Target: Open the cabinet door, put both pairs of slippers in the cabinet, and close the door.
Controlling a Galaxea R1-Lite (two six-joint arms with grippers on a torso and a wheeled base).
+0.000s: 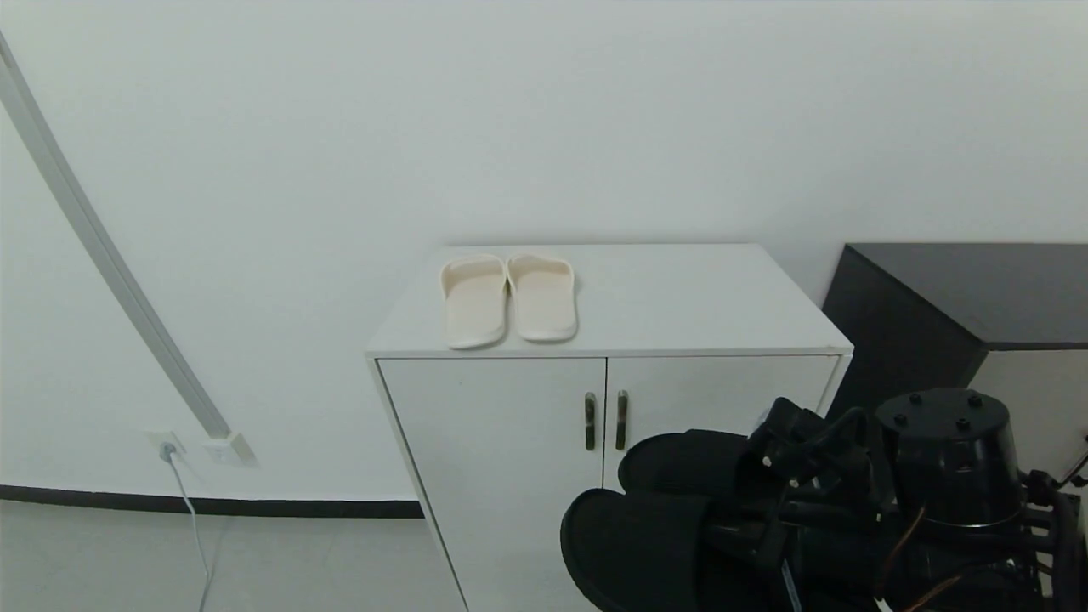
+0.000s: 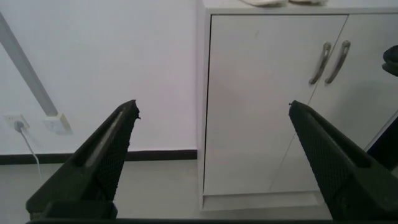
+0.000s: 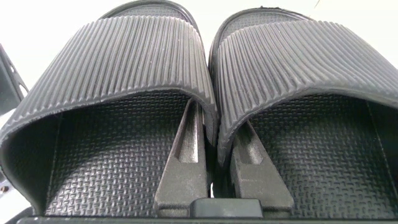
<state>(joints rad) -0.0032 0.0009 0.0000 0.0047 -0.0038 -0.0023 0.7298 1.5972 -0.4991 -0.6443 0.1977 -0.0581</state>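
A pair of cream slippers [image 1: 508, 299] lies side by side on top of the white cabinet [image 1: 697, 297], near its left front. Both doors are closed, and their two handles [image 1: 588, 421] [image 1: 622, 419] meet at the middle. My right gripper [image 3: 217, 168] is shut on the pair of black slippers [image 1: 663, 501], pinching their adjoining inner walls between its fingers [image 3: 185, 163]. It holds them in front of the right door, below the handles. My left gripper [image 2: 213, 106] is open and holds nothing. It faces the cabinet's left door [image 2: 261, 112] from a distance, low down.
A black cabinet [image 1: 960, 289] stands to the right of the white one. On the wall at the left are a slanting grey conduit [image 1: 102, 246] and a socket [image 1: 166, 446] with a cable hanging to the floor. Open floor lies left of the cabinet.
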